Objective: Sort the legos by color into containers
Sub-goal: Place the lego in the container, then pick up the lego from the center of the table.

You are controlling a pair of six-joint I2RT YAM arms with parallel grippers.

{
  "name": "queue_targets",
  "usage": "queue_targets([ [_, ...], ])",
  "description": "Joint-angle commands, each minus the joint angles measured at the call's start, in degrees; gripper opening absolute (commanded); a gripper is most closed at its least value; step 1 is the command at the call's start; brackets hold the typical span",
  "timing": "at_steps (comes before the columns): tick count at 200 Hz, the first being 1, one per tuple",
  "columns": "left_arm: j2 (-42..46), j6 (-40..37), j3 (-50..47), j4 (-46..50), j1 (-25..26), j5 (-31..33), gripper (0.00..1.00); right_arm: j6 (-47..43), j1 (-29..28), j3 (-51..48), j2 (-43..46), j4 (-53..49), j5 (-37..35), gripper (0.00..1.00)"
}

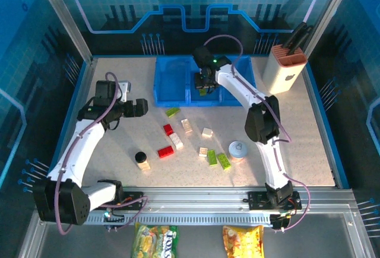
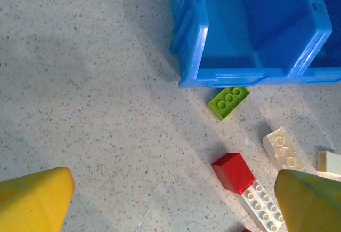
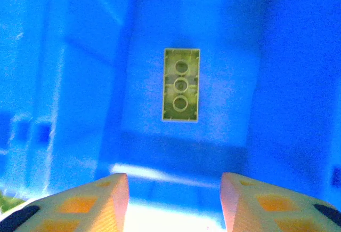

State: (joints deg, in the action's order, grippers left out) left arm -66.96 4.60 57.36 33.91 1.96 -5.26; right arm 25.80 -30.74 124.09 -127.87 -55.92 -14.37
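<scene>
In the lower part of its wrist view the left claw [image 2: 173,202] hangs wide and empty above the speckled, matt bench [image 2: 80,82]. Its likeliest pick is the red brick [image 2: 233,172] at lower right, hard glossy plastic with square edges. That brick seems to touch a long white brick [image 2: 261,206], so the fingers should straddle its flat sides without nudging the neighbour. A lime brick [image 2: 229,101] lies just beside the blue tray [image 2: 240,76], smooth moulded plastic with thin dividers. Over the tray's middle compartment, upper centre of the top view, the right claw [image 3: 175,197] stands partly parted and holds nothing. A second lime brick [image 3: 181,85], showing three round rings, lies flat below it, so lifting straight up looks safest.
</scene>
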Motion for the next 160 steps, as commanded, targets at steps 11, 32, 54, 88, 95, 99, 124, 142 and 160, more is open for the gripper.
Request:
queue_targets([
  [11, -2.3, 4.4, 4.8, 6.8, 2.9, 2.1, 0.92, 0.4, -1.4, -9.5, 9.0, 1.6, 1.5, 0.49],
  [32, -3.4, 8.8, 5.5, 8.7, 6.4, 3.9, 0.90, 1.3, -1.8, -16.7, 14.9, 4.0, 2.1, 0.49],
  [54, -4.6, 14.8, 5.2, 9.5, 10.6, 6.1, 0.88, 2.0, -1.9, -23.0, 19.9, 5.0, 2.4, 0.49],
  [88, -7.4, 23.5, 4.2, 8.7, 18.1, 9.6, 0.84, 2.7, -2.0, -31.2, 26.2, 6.5, 2.5, 0.48],
  [95, -8.1, 24.9, 3.9, 8.4, 19.6, 10.2, 0.84, 2.8, -1.9, -32.5, 27.4, 6.7, 2.4, 0.48],
  [99, -8.5, 25.7, 3.7, 8.1, 20.7, 10.5, 0.85, 2.9, -1.9, -33.4, 28.0, 6.7, 2.4, 0.48],
  [124, -11.7, 31.4, 2.9, 7.1, 25.8, 13.3, 0.83, 3.0, -1.9, -37.4, 30.9, 6.9, 3.2, 0.48],
  [142, -14.3, 35.4, 2.6, 5.9, 28.9, 14.9, 0.83, 2.9, -1.7, -39.5, 32.4, 6.9, 2.6, 0.48],
  [160, -16.7, 39.6, 2.7, 5.4, 31.6, 16.7, 0.82, 2.9, -1.3, -40.5, 33.5, 7.0, 2.8, 0.47],
])
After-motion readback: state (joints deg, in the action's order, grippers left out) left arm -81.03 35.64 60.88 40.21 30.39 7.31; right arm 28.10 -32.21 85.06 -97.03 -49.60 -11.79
